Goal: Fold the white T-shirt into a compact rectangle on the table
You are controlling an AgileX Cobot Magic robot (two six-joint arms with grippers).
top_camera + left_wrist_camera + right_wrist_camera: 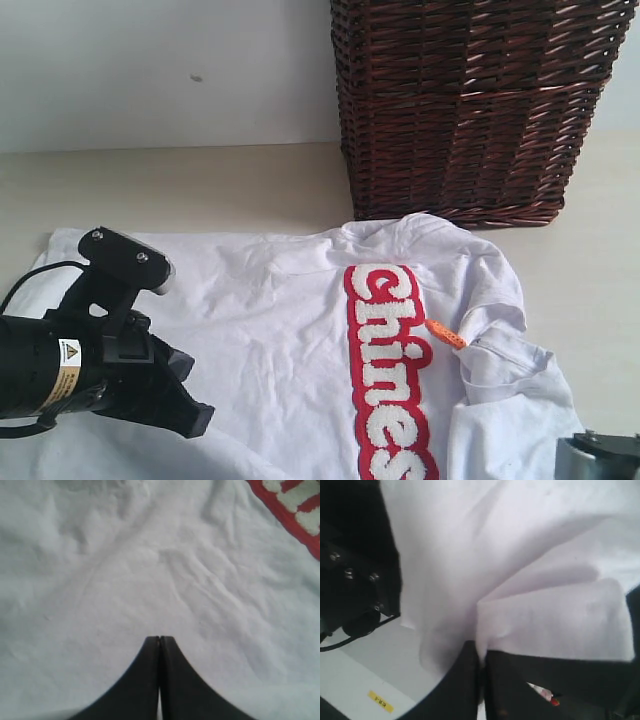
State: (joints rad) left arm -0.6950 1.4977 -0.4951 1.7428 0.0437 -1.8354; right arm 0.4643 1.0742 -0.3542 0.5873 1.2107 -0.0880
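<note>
- First, the exterior view: the white T-shirt [270,300] lies spread on the table [200,190], filling the lower half of the frame in front of the wicker basket [470,110] at upper right.
- Its red-edged lettering [390,360] runs from centre frame down to the bottom edge. The collar [500,350] sits to the right of it, so the shirt's long axis runs left to right, neck end on the right.
- The left gripper [185,410] hangs over the plain body cloth at lower left. Only a grey piece of the right arm [600,455] shows in the bottom right corner, nearer the collar end.
- Next, the left wrist view: the left gripper [160,640] has both fingers pressed together with nothing visible between them.
- Wrinkled white T-shirt [150,570] fills the frame beyond the tips, and a corner of the lettering [295,510] shows at upper right. Whether the tips touch the cloth I cannot tell.
- Lastly, the right wrist view: the right gripper [481,655] is closed, and folds of the white T-shirt [535,580] fan upward from its tips, so it appears clamped on a pinch of fabric.
- Judging from this, the right arm holds the neck end, and any fold would carry that end leftward along the long axis.
</note>
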